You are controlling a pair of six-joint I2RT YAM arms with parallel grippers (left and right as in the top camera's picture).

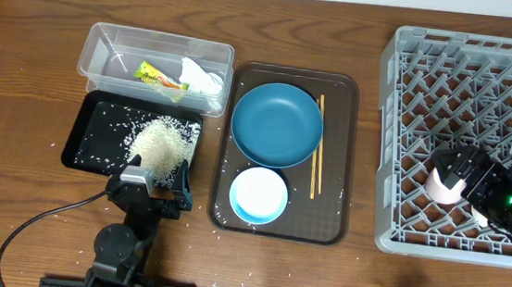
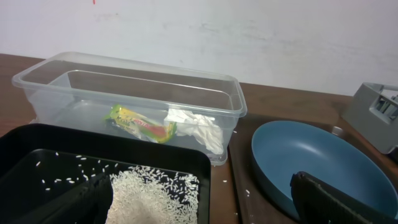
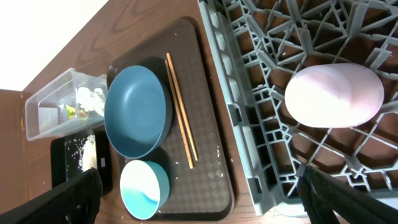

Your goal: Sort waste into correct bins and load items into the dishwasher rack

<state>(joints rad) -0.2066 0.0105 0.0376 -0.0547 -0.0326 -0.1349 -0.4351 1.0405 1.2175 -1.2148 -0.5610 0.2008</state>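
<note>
Overhead, pink cup (image 1: 436, 185) half hidden by right gripper (image 1: 458, 176), rack (image 1: 406, 129) cropped

Overhead looks straight down, taking in the whole surface (image 1: 21, 67) from clear tub (image 1: 115, 57) to grey rack (image 1: 388, 174). Left wrist sits low and close, facing across the black tray (image 2: 74, 144) toward the wall (image 2: 249, 37). Right wrist looks down from above the rack's near edge, with the pink cup (image 3: 334, 95) close by. All three views share the blue plate (image 2: 317, 162).

Light was bright and even; only soft shadows lay beside the large round blue plate (image 1: 276, 124); focus was sharp overhead.
</note>
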